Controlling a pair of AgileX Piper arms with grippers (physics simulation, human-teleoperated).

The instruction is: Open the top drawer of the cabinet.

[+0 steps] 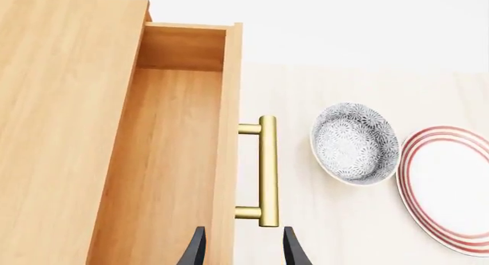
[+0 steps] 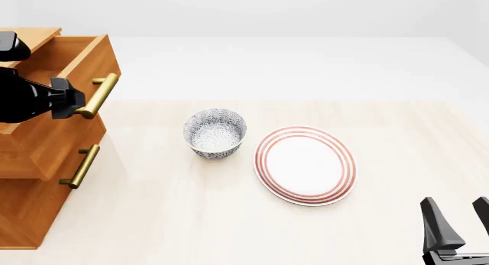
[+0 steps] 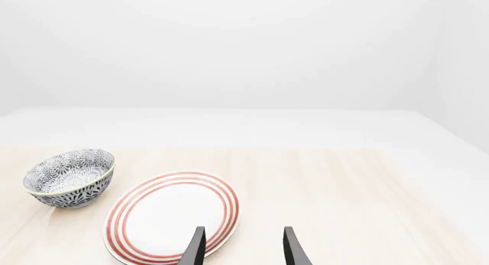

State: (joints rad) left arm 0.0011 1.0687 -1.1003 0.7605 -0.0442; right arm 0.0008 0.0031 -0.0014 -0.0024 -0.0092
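The cabinet [image 2: 31,208] stands at the table's left edge, orange-brown wood. Its top drawer [image 2: 77,53] is pulled out, and the left wrist view looks into the bare wooden inside of the drawer [image 1: 168,162]. The brass bar handle [image 2: 99,94] sticks out from the drawer front. My left gripper [image 2: 73,102] is open at the near end of the handle [image 1: 267,170], whose tip lies just ahead of the black fingertips [image 1: 197,245]; the jaws do not touch the bar. My right gripper [image 2: 457,210] is open and holds nothing, low at the front right, far from the cabinet.
A patterned grey bowl [image 2: 215,133] sits right of the cabinet, with a white plate with red rings [image 2: 306,165] beside it. A lower drawer's brass handle [image 2: 80,166] shows beneath the top one. The right wrist view looks over the plate [image 3: 172,216] and bowl [image 3: 68,178].
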